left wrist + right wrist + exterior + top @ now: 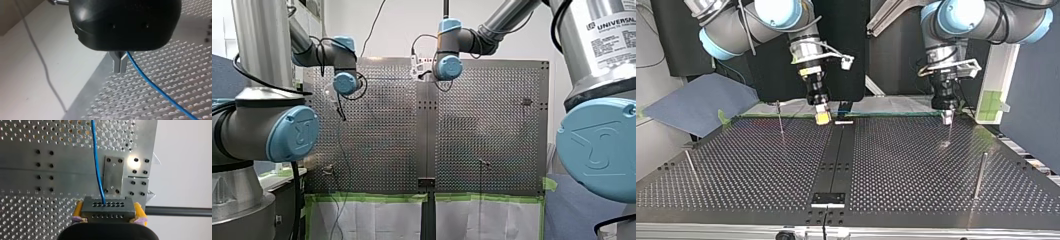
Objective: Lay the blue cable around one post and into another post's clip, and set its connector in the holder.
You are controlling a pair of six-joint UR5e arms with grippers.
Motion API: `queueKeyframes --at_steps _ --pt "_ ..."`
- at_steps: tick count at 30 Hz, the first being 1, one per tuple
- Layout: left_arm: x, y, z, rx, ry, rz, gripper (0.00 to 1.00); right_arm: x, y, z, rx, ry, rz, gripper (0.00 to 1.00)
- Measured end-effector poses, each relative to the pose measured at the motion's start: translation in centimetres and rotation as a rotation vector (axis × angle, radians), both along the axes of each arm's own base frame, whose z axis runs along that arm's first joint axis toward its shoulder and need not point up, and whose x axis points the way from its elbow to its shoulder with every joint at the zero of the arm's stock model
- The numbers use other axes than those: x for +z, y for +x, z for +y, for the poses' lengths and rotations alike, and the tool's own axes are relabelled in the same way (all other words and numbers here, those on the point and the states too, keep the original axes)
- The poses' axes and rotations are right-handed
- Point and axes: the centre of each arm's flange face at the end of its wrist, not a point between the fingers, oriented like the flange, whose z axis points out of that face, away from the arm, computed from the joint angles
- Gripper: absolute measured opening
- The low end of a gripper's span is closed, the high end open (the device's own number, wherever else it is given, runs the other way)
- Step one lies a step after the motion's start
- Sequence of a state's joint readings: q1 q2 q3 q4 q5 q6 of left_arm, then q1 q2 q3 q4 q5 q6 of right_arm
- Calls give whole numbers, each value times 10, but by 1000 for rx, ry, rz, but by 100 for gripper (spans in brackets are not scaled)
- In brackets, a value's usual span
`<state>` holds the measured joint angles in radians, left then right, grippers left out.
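Note:
My right gripper [108,206] is shut on the dark multi-hole connector [107,213], with its yellow pads [78,209] on either side of it. The blue cable [97,165] leaves the connector and runs ahead over the perforated table. A small screwed metal plate [113,176] lies just beyond the connector at the table's edge. In the left wrist view my left gripper [120,65] has its metal fingers shut on the blue cable [155,86], which trails away over the table. In the top view my right gripper [822,116] hangs near the centre strip and my left gripper [947,117] at the right.
Thin upright posts stand on the table: one [780,117] by my right gripper, one [690,165] at the top view's left and one [980,175] at its right. A dark centre strip [835,160] ends in a small bracket [828,199]. Green tape [372,198] marks the front view's near edge.

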<state>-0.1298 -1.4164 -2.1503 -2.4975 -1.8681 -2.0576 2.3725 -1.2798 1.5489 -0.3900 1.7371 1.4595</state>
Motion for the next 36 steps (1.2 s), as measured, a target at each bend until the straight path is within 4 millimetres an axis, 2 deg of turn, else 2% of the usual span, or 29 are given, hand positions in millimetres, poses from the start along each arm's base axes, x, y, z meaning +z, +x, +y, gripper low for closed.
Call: queueKeyframes --at_steps 4,9,15,20,28,32,36 --pt "25 3 13 31 -5 -32 0 5 9 -3 12 -5 -4 0" --pt "60 5 31 77 -10 -76 0 21 19 -4 26 -29 -27 0" --pt "86 11 52 125 -16 -96 0 38 26 -5 37 -53 -42 0" --pt "101 20 67 143 -16 -92 0 45 32 -4 54 -67 -49 0" --pt "107 51 88 141 -17 -64 0 41 50 -3 75 -68 -29 0" --pt "114 64 90 133 -17 -73 0 51 57 -4 81 -80 -39 0" --pt "132 73 100 125 -32 -115 0 62 63 -6 84 -88 -47 0"
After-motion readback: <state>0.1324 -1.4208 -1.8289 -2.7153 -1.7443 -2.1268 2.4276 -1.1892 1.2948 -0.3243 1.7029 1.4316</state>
